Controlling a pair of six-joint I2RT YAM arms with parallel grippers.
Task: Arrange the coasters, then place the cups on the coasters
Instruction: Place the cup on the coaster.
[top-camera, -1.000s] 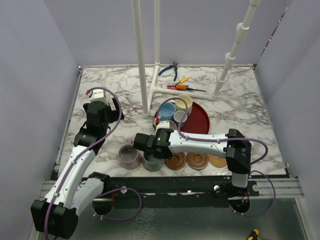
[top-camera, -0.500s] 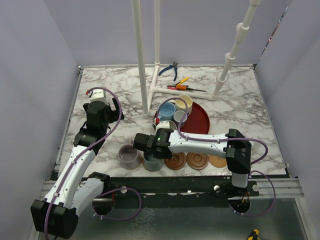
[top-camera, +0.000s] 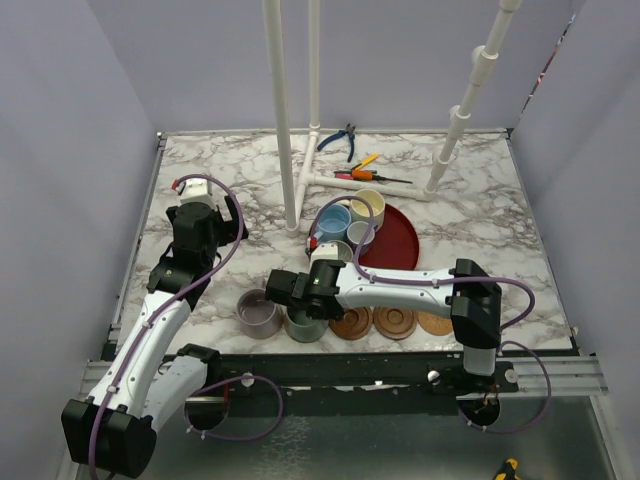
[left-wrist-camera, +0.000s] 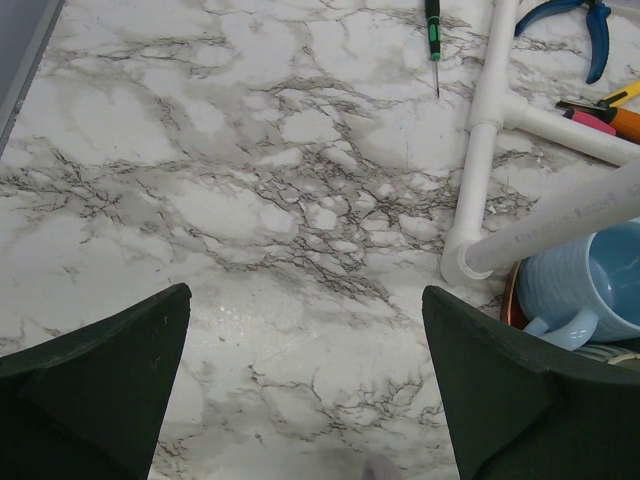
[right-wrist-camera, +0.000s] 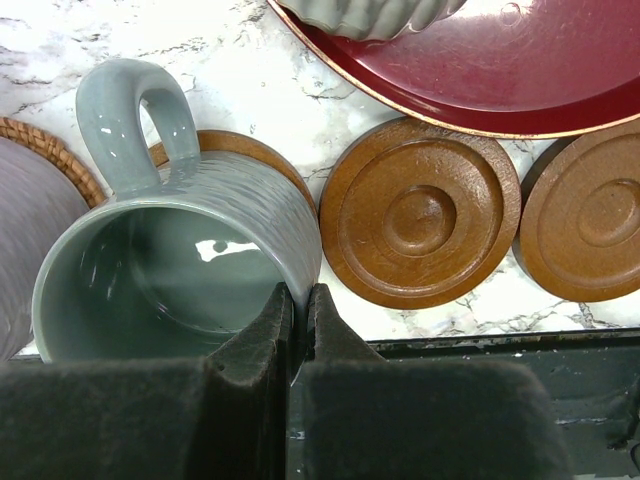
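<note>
The left arm (top-camera: 150, 330) reaches forward along its own side, and the left gripper (left-wrist-camera: 305, 292) hangs with jaws spread wide, nothing between them. The right arm (top-camera: 400, 288) stretches low across to the left, and the right gripper (right-wrist-camera: 297, 297) is pinched tight on the rim of the grey-green cup (right-wrist-camera: 170, 270)

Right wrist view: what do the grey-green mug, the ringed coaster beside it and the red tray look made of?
The grey-green mug: likely glazed ceramic, glossy highlights inside, faint ribbing outside. The ringed coaster: apparently turned wood, brown with concentric grooves, satin sheen. The red tray: smooth, semi-gloss; lacquered wood or plastic, cannot tell.
</note>
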